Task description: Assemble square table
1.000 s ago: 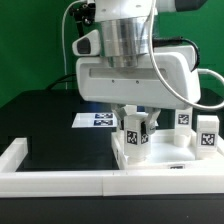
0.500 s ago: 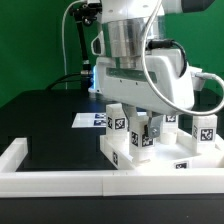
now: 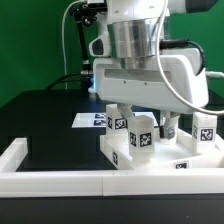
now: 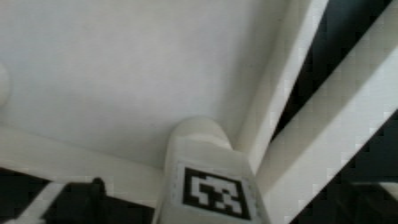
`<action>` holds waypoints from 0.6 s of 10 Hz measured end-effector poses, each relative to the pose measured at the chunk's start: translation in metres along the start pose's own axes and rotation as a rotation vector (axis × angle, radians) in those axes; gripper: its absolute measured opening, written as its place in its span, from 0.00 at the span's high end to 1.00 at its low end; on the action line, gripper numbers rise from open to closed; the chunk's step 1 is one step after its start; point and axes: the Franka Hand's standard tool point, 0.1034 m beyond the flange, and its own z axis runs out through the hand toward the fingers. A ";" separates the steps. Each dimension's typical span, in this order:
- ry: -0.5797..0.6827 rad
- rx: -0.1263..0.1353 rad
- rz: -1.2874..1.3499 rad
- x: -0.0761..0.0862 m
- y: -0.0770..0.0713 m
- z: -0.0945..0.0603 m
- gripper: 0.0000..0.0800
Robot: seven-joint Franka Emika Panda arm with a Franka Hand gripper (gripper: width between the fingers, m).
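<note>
The square slab [image 3: 160, 158] of the table lies flat on the black surface [image 3: 50, 125], low in the exterior view at about five o'clock from the picture's middle, close to the right part of the long white border rail [image 3: 60, 180] that runs along the near edge and turns up at the exterior view's left. The slab's raised rim makes it a shallow tray, and a tag shows on its near edge. Standing upright on or in it are the tagged block legs: one leg [image 3: 117, 118] toward nine o'clock of the group, a second leg [image 3: 140, 132] in the middle with its tag facing the camera, and a third leg [image 3: 205, 130] at three o'clock by the far corner; whether each is seated in a hole or merely resting on the slab cannot be told. A further tagged piece [image 3: 170, 130] shows between the middle and right ones, partly hidden by the arm. The claw [image 3: 148, 118] hangs directly over the middle leg, the top of it in view below its body, and the exterior view shows the fingers spread wide on either side of the leg. In the wrist view the middle leg [image 4: 210, 170] rises with its tag toward the lens, the slab [image 4: 125, 70] pale behind it, and one dark fingertip [image 4: 50, 198] stands clear of the leg's side, so the claw looks spread and grips nothing. The marker board [image 3: 90, 120] lies flat behind the slab at about ten o'clock.
</note>
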 end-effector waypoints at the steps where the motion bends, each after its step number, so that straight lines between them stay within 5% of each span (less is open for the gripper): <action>1: 0.001 -0.012 -0.159 0.000 0.001 -0.001 0.19; 6: 0.018 -0.038 -0.637 0.007 0.003 -0.004 0.19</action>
